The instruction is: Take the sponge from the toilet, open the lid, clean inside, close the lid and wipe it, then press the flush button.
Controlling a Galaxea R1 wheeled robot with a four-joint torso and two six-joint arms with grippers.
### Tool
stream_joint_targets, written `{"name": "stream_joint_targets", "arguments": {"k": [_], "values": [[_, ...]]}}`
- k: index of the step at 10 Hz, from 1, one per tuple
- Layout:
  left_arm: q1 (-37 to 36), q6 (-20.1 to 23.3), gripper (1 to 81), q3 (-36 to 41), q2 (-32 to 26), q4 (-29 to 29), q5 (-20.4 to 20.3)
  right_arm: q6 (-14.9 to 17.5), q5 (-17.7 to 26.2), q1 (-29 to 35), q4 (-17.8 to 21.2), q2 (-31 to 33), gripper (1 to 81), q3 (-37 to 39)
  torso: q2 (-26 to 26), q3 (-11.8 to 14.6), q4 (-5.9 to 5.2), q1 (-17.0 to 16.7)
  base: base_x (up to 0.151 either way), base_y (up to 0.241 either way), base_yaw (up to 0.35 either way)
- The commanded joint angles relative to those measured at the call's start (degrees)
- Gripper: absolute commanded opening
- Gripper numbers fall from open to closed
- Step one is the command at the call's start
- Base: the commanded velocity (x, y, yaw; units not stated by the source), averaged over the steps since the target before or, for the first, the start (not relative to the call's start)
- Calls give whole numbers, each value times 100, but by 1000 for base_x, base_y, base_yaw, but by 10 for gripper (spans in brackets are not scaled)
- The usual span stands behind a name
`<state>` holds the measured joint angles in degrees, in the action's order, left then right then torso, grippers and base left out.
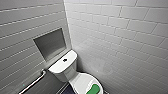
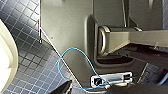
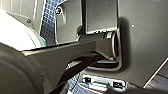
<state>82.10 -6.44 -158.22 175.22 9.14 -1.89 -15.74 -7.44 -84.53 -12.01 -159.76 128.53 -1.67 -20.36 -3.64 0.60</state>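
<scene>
One metal grab rail (image 1: 33,82) slants along the grey-tiled wall at 8 o'clock of the head view, with a square niche (image 1: 51,43) above it. Toward 6 o'clock stands the toilet (image 1: 65,73), the flush button (image 1: 65,60) dark in the middle of its tank top. The lid (image 1: 81,82) lies shut over the bowl, and the sponge (image 1: 93,89) rests on it, at the lid's 4 o'clock. Both wrist views take in dark blue tiled floor (image 2: 27,55); a thin blue cable (image 2: 72,50) loops in the left one. How either arm's jaws stand cannot be told.
</scene>
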Motion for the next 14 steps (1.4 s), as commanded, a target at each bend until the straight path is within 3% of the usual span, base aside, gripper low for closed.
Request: {"name": "stream_joint_targets", "arguments": {"k": [1,2,4,6,8,9,11,14], "values": [[-14,2,811,19,-22,-9,382,-1518,-802,475,569,1004,811,-882,0,0,0,0,0,0,0],[-6,2,811,19,-12,-9,382,-1764,-977,607,559,1222,811,-1134,-573,-2,0,369,0,0,0],[-5,2,811,19,-4,-27,383,-2090,-1417,853,542,1898,811,-1925,-643,-2,0,411,0,0,0],[3,2,811,19,23,-18,391,-2109,-1524,1204,542,2454,811,-2630,-969,-2,0,614,0,0,0],[3,2,811,19,23,-9,391,-2100,-1427,1521,515,2429,811,-2668,-1406,-2,0,888,0,0,0],[12,2,811,19,23,-9,391,-2100,-1427,1609,533,2305,811,-2579,-1618,-543,0,1018,0,0,0],[38,2,811,10,5,-18,391,-2109,-1410,1785,586,2165,811,-2316,-1943,-692,0,1209,0,0,0],[56,2,811,2,5,-26,391,-2109,-1384,2066,568,2138,811,-2245,-2565,-1282,0,1605,0,0,0]]}}
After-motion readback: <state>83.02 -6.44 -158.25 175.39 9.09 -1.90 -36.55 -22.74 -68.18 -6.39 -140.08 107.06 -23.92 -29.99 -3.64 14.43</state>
